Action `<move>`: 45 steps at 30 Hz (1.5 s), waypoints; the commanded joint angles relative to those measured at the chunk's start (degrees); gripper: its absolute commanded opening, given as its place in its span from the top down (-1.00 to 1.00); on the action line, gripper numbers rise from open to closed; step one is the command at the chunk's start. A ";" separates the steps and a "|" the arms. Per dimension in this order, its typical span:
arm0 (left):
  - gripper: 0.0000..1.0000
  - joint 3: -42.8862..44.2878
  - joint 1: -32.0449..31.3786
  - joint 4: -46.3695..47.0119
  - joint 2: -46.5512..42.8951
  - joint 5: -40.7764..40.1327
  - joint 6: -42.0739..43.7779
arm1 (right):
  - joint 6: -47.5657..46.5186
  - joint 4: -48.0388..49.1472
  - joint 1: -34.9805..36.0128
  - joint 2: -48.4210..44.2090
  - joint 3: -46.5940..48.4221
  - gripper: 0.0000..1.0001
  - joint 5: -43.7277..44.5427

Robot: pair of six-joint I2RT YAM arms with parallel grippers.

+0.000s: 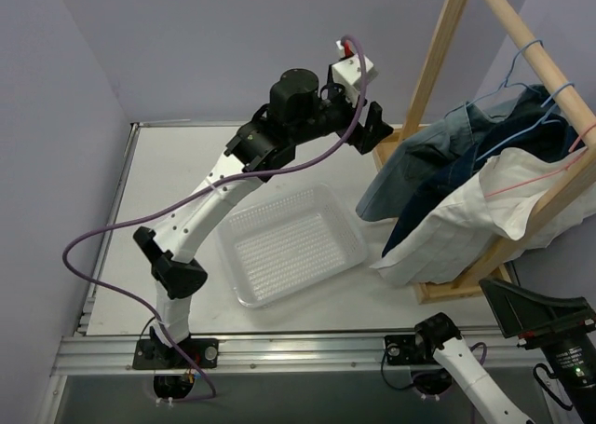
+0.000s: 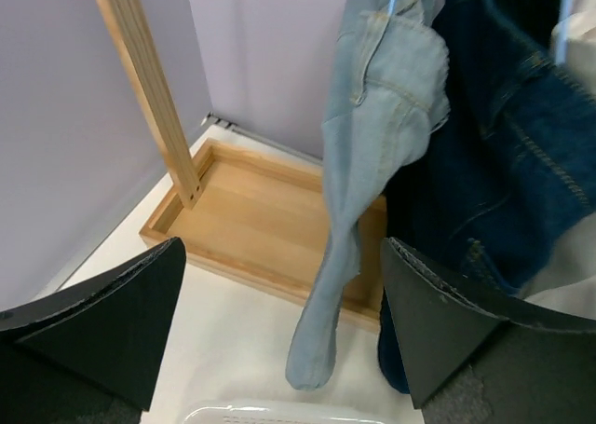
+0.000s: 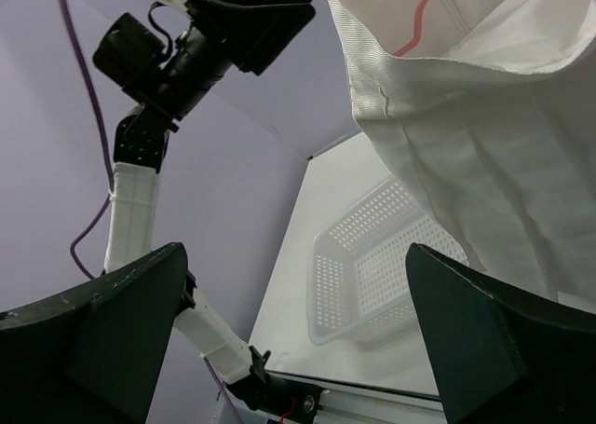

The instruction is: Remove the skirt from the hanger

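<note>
- Left gripper (image 2: pixel 281 256) released, fingers spread; pale denim cloth (image 2: pixel 382 98) hangs just ahead, between them.
- Right gripper (image 3: pixel 293 256) released; white skirt (image 3: pixel 466 163) on pink hanger (image 3: pixel 424 14) hangs above its right finger.

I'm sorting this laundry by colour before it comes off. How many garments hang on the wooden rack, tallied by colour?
Light blue denim garment: 1
Dark blue denim garment: 1
White garment: 1
Total: 3
</note>
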 commanded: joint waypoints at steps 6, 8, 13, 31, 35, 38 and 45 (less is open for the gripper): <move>-0.98 10.83 0.27 -6.02 8.72 6.48 5.88 | -1.58 -0.81 -4.56 3.62 2.37 -1.00 -4.36; -0.97 8.72 0.27 -3.12 8.89 7.37 5.44 | -1.67 -0.64 -5.26 3.89 2.81 -1.00 -4.97; -0.97 9.50 0.45 0.05 11.17 13.68 4.48 | -1.85 -1.43 -5.70 4.77 4.30 -1.00 -5.24; -0.12 24.94 -0.25 9.02 30.58 21.17 -6.60 | -3.43 -0.73 -7.37 9.86 5.80 -1.00 -11.38; 0.95 27.61 -0.52 10.43 32.10 18.90 -8.70 | -3.78 -0.82 -7.90 12.06 7.03 -1.00 -14.28; 0.95 26.65 0.01 12.18 30.70 17.75 -11.42 | -4.22 -0.03 -8.34 12.68 6.51 -1.00 -15.61; 0.95 25.15 1.24 17.72 28.23 18.61 -18.10 | -4.39 1.65 -8.69 11.19 3.34 -1.00 -15.78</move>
